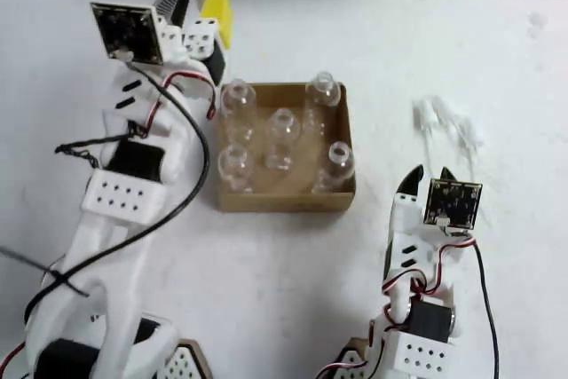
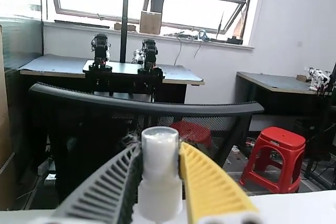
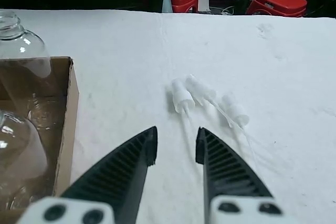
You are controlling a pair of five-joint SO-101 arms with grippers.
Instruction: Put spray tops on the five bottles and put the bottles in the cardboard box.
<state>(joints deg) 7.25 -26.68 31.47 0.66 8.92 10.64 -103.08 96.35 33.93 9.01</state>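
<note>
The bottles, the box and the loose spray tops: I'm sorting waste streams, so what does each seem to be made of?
The box looks like matte brown cardboard, with raw cut edges. The bottles are clear and glossy, the box showing through them; plastic or glass, I cannot tell. The spray tops are opaque white with thin tubes, likely plastic.

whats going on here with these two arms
The left pincer is shut on a white spray top, held up at the table's far edge. Five clear bottles stand in the cardboard box, none with a top on. The right pincer is open, just short of the loose spray tops lying beside the box.
</note>
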